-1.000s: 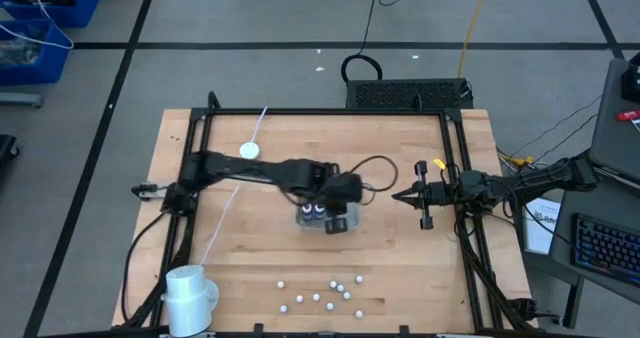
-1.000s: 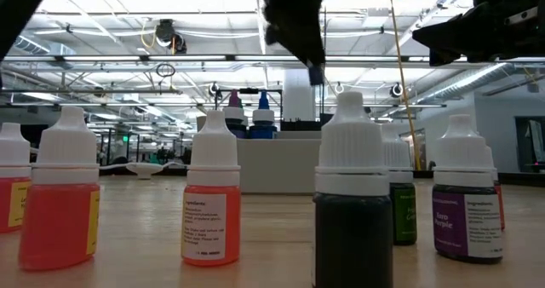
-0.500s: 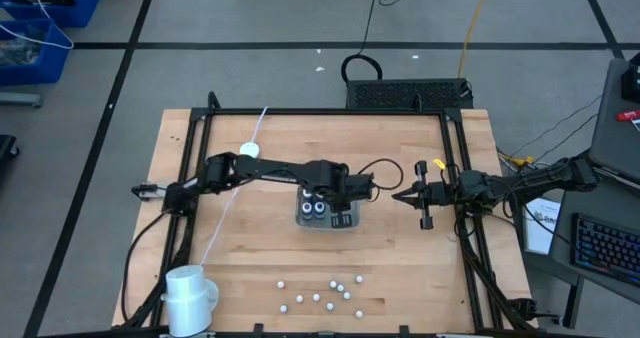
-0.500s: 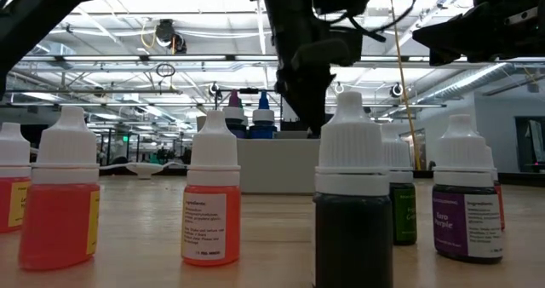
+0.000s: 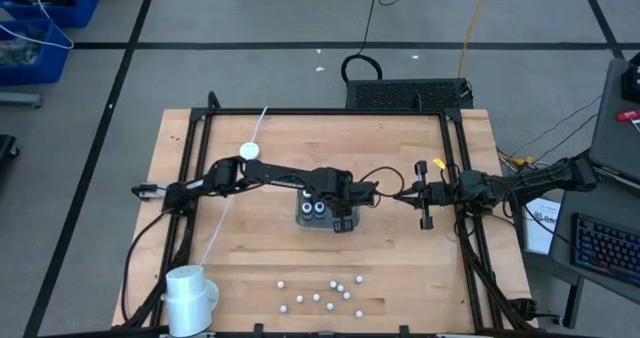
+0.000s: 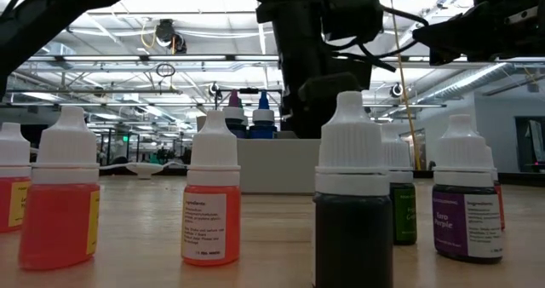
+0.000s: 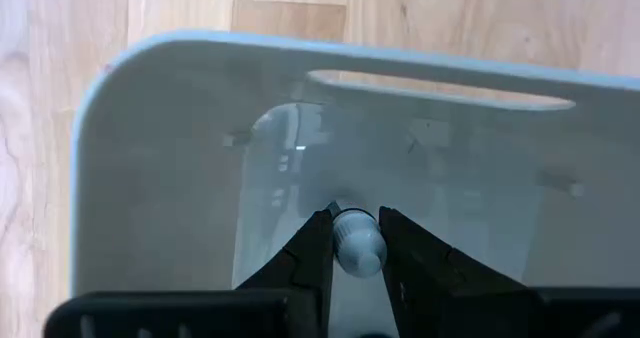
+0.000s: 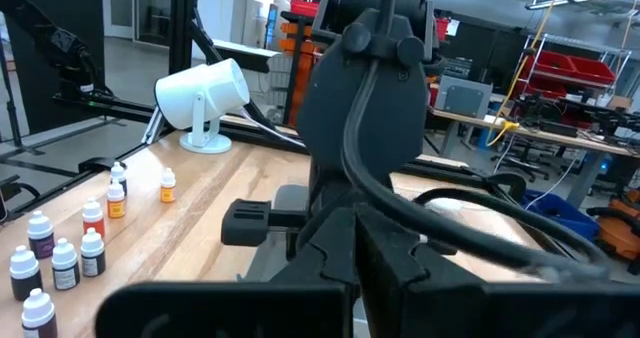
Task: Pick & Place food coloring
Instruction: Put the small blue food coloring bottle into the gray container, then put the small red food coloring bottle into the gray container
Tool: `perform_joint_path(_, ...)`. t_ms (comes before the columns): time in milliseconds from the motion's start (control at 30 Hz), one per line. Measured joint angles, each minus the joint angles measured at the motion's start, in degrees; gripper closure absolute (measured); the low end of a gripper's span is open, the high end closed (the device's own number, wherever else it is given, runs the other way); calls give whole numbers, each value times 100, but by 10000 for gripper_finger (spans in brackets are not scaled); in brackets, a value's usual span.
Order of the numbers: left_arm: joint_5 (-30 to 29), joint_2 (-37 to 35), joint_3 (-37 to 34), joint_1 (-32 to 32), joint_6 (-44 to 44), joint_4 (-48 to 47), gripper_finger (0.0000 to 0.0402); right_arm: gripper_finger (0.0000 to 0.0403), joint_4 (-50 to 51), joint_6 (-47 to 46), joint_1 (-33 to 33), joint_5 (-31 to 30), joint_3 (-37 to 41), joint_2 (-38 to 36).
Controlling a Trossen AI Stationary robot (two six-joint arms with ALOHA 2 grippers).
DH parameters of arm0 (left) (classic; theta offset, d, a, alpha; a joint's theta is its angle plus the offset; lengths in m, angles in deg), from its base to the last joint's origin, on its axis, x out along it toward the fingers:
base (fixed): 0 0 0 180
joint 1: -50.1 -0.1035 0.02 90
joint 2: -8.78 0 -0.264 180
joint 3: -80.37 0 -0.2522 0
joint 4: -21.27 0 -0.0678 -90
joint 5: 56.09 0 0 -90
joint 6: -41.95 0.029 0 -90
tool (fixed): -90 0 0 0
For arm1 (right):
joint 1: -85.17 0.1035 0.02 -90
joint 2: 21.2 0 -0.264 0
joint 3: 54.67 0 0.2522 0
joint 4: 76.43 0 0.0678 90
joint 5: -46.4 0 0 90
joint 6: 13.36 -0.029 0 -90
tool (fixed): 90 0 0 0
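While the left gripper (image 7: 357, 246) hangs low over the small grey plastic tray (image 5: 303, 216) in the middle of the wooden table (image 5: 250, 263), it pinches one tiny round food coloring bottle with a pale top (image 7: 357, 248) between its two dark fingers (image 7: 312, 253). The bottle sits right betw. the fingers, touching both, its pale top facing the wrist cam. Under it is the bare grey floor of the tray, so the bottle is over the tray, maybe almost down, but I can't tell if it touches the floor yet.

From above, two dark bottles already in the tray (image 5: 314, 209) stand side by side, just beside the gripper. So I think under a third of the job is done: two are in, one is going in now.

Left to do: let go of this one, then fetch more. A bunch of loose bottles with white caps (image 5: 335, 289) waits near the front edge of the table, well apart from the tray. Up close they show orange, red, black, green & purple bodies.

The right gripper (image 5: 404, 195) waits at the right side of the table, fingers pressed together, holding nothing.
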Motion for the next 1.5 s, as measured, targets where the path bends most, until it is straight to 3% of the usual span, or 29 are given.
perform_joint_path(633, 4, 140, 8, -8, 37, 119, 321, 403, 20, 0, -2, 0, 0, 0)
perform_joint_path(1033, 0, -315, 143, 18, 168, -49, 192, 403, 11, 0, 0, 0, 0, 6)
perform_joint_path(1200, -300, -1177, 136, 134, 406, -463, 156, 403, 23, 2, 0, 3, 0, 13)
perform_joint_path(1367, -1282, -2465, -123, 422, 478, -643, 150, 403, 24, 0, -2, 2, 0, 18)
perform_joint_path(1500, -2120, -3755, -1047, 777, 506, 4, 149, 403, 43, -11, -2, 3, 0, 18)
